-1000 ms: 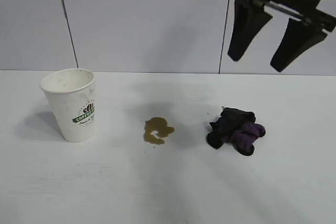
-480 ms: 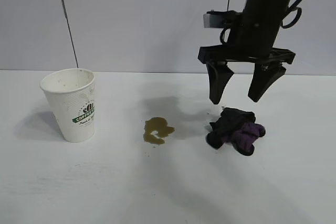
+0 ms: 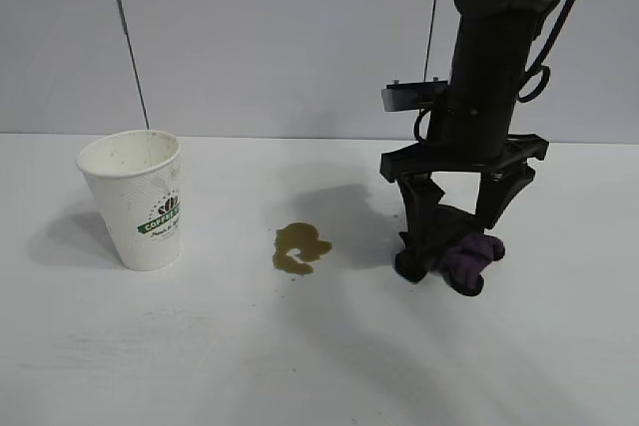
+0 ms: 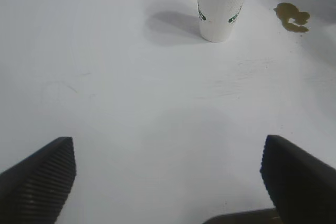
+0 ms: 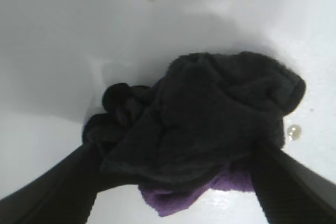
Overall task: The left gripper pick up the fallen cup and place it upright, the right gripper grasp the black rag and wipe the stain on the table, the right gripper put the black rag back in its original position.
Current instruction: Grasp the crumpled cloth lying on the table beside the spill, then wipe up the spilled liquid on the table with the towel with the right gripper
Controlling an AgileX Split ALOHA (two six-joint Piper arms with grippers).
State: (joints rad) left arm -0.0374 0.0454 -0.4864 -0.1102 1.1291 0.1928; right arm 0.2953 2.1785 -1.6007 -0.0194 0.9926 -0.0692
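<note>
My right gripper (image 3: 460,231): pointing down, jaws spread wide, one finger on each side of the black rag (image 3: 451,254), nothing gripped yet. Rag: right half of the table (image 3: 319,366). Stain (image 3: 299,247): mid-table, unwiped. Cup (image 3: 138,199): upright, toward the left edge. My left gripper (image 4: 168,182): spread wide, empty, above bare tabletop.

We count one cup (image 3: 137,200), one black rag (image 3: 463,254) and one stain (image 3: 299,247) on one tabletop (image 3: 319,366). We see two end effectors, the left end effector (image 4: 168,182) and the right end effector (image 3: 461,221).
</note>
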